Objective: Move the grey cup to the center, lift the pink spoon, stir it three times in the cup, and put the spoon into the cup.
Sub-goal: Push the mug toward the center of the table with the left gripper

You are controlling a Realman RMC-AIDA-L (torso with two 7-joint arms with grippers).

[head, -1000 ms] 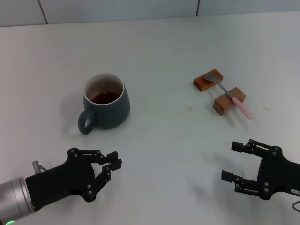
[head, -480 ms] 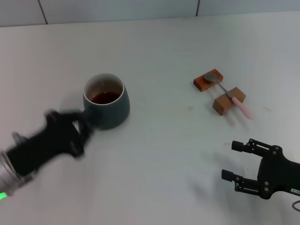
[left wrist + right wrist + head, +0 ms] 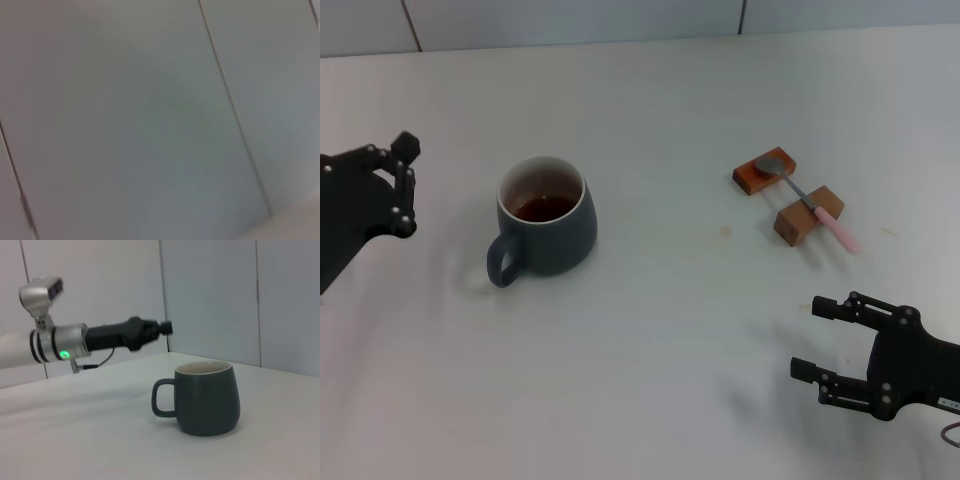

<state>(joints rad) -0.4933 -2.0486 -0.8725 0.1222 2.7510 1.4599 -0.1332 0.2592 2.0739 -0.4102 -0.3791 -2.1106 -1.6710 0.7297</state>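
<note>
Head view is showing the grey cup [image 3: 547, 216] standing upright on the white table [image 3: 650, 330], left of the middle, with its loop handle pointing toward the robot and to its left. Dark brown liquid is sitting low inside the white inner wall. The right wrist view is showing the same cup [image 3: 206, 397] from the side, upright, with nothing touching it.

Well off to the right, the pink spoon [image 3: 807, 203] is lying across two brown wooden blocks [image 3: 786, 195]. Its grey metal bowl is resting on the farther block, its neck is bridging the gap, and its pale pink handle is sticking out past the nearer block toward the table.

The left gripper [image 3: 398, 187] is hanging at the left edge of the scene, apart from the cup and level with it, holding nothing; its fingers are closed. From the right wrist view that gripper [image 3: 162, 328] is hovering above the table beyond the cup, a green light glowing on its arm.

The right gripper [image 3: 827, 343] is sitting low near the right front corner, its fingers spread apart and empty, well away from the spoon.

The left wrist view is showing only pale wall panels.
</note>
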